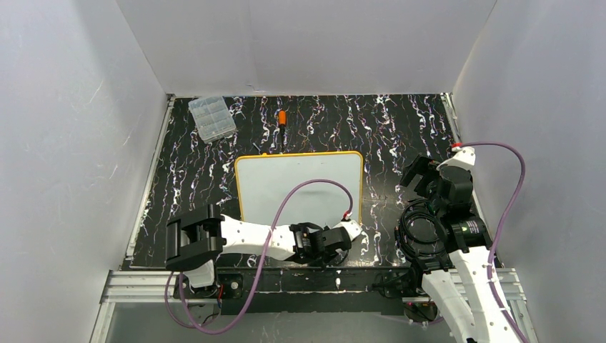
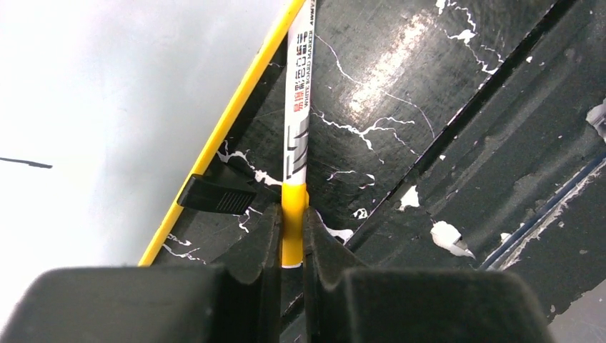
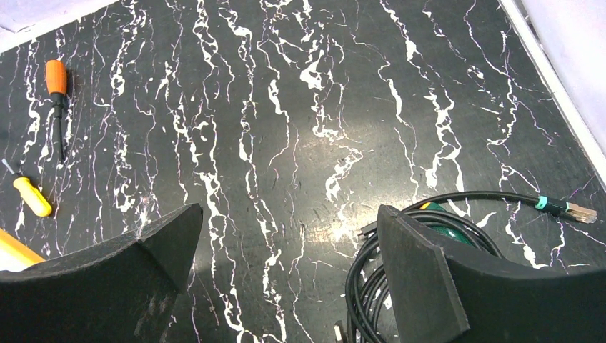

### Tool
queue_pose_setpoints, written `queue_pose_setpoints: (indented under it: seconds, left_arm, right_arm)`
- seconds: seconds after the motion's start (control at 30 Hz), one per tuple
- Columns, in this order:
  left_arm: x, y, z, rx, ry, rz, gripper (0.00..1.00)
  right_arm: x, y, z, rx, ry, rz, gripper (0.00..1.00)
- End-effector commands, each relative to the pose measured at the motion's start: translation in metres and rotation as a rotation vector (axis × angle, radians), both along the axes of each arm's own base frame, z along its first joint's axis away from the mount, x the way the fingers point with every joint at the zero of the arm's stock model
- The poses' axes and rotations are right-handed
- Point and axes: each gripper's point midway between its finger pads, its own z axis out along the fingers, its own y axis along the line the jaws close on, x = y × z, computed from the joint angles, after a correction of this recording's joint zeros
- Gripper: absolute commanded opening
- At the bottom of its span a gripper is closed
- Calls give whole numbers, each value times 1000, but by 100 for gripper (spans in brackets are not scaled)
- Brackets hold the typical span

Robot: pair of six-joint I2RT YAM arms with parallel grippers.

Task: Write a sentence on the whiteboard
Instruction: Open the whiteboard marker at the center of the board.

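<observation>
Whiteboard (image 1: 286, 187), white with a thin yellow rim, lies flat at the middle of the black, white-veined worktop (image 1: 400, 136), its near edge close to the arm bases. The top view shows no writing that can be read on its face. The left wrist view shows only one short dark stroke (image 2: 26, 163) on the white surface.

The left arm (image 1: 250, 239) stretches sideways along the board's near edge, and its wrist sits at the board's near right corner. The left jaws are closed tight on a marker (image 2: 299, 107), pinching its yellow band. The marker's white printed barrel points away from the wrist, running just outside the yellow rim and over the dark worktop rather than over the board. I cannot tell whether the marker touches the worktop. A small black ribbed piece (image 2: 216, 194) lies just beside the rim, near the left finger.

The right arm (image 1: 450, 214) stands at the right of the worktop, apart from the board. The right jaws are spread wide and hold nothing. A coil of black cable (image 3: 389, 286) lies below them, by one finger.

An orange-handled screwdriver (image 1: 282, 120) rests beyond the board's far edge, with a smaller yellow-handled tool (image 3: 32, 196) near it. A clear compartment box (image 1: 212, 118) sits at the far left of the worktop.
</observation>
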Motion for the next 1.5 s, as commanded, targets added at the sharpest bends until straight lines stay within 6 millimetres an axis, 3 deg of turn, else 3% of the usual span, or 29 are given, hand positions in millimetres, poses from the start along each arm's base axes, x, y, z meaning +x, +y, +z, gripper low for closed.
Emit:
queue_pose_setpoints:
  seconds: [0.0,0.3,0.47,0.67,0.8,0.9,1.03,1.23,1.47]
  left_arm:
    - [-10,0,8,-31,9,-75,0]
    - [-61,-10,39,-223,119,-376,0]
    - [-69,-16,76,-336,128,-409,0]
    - [-44,-8,140,-396,30,-362,0]
    - [-28,10,175,-428,24,-378,0]
    - [-5,31,194,-463,27,-363,0]
    - [17,54,205,-469,27,-372,0]
    - [27,60,207,-492,21,-382,0]
    - [15,57,214,-575,58,-426,0]
  right_arm:
    - [0,2,23,8,-56,13,100]
    - [-16,2,70,19,-103,28,100]
    - [-22,12,87,25,-150,102,100]
    - [-24,74,95,83,-129,465,100]
    - [-36,116,100,168,-29,739,100]
    - [-50,138,108,234,5,905,100]
    - [-72,159,111,334,45,1094,97]
    - [-90,174,109,447,107,1265,82]
    - [-100,200,78,453,243,1340,68]
